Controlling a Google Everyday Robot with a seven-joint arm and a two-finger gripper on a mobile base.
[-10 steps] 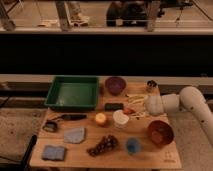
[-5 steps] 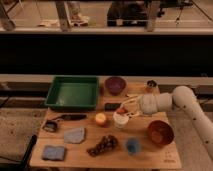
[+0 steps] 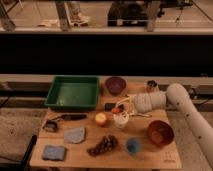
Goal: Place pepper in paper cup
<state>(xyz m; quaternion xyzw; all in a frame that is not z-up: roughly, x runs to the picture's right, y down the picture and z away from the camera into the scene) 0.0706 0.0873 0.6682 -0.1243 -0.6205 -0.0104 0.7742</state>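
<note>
Scene: wooden bench (image 3: 165,155) carrying a green rectangular tray (image 3: 73,92), a dark purple bowl (image 3: 115,85), a wide red-brown bowl (image 3: 160,132), a small blue cup (image 3: 133,145), a round yellow-orange fruit (image 3: 101,118) and a dark bunch of grapes (image 3: 102,145).
Arm: white, reaching in from the right side, forearm low over the bench.
Hand: hand (image 3: 121,106) at the arm's left end, just above and slightly behind the cup; closed tight on the pepper.
Pepper: small slim orange-red pepper (image 3: 117,110), clamped at the fingertips, lifted off the bench, just above the cup's rim on its left side.
Cup: small white round paper cup (image 3: 120,120), upright, just right of the round fruit.
Step in hand: carry finished in all likelihood; pepper brought over the cup, release not yet made.
Next move: centre the pepper over the cup mouth, tip its tapered end downward, lower slightly, then open.
Risk: pepper offset toward the left rim; possible drop outside or a nudge tipping the light cup.
</note>
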